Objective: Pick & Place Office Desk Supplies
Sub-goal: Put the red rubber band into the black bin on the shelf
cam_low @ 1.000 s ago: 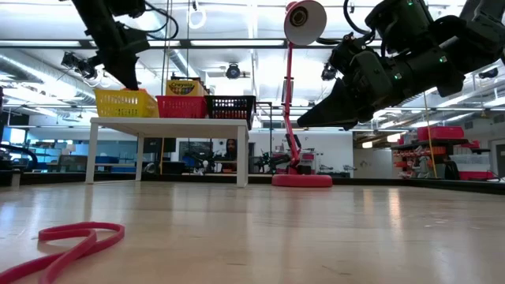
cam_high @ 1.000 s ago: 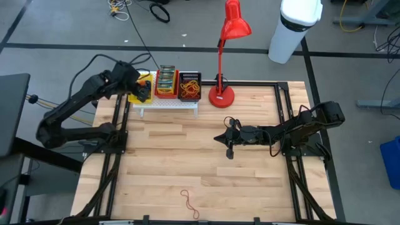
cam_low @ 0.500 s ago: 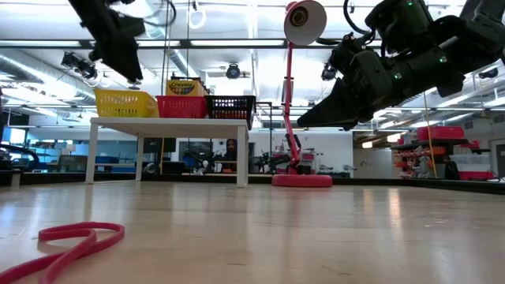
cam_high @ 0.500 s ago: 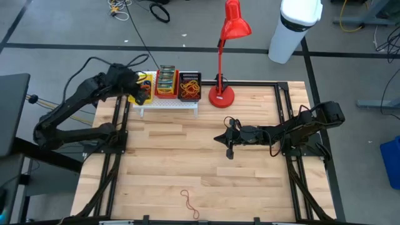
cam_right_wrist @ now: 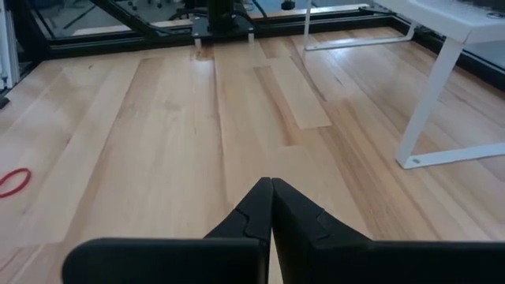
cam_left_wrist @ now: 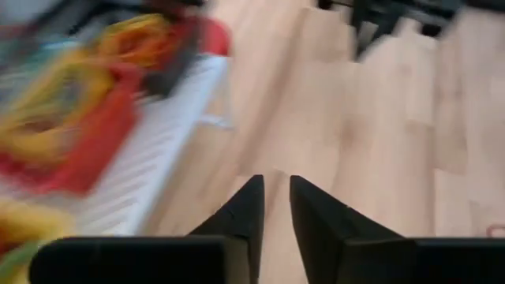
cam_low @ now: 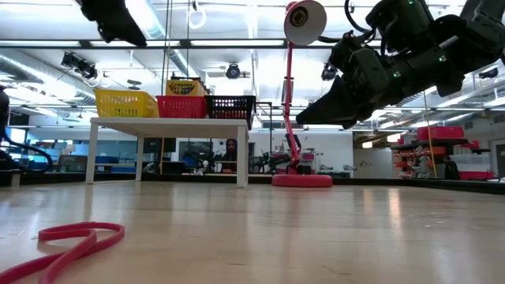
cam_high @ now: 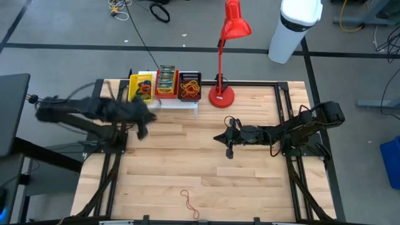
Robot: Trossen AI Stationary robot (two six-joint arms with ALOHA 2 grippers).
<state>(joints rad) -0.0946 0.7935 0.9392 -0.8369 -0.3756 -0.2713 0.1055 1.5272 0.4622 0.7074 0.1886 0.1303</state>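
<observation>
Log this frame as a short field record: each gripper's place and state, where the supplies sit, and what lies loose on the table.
left gripper: over the table in front of the white rack, fingers slightly apart, nothing between them
right gripper: above mid-table, shut, empty
yellow bin: on the rack, left end
red bin: middle, crayon boxes inside
black bin: right end, rubber bands inside
loose item: red rubber band near the front table edge

Crayon box (cam_low: 183, 85) — "Crayola" lettering, barely legible.
</observation>
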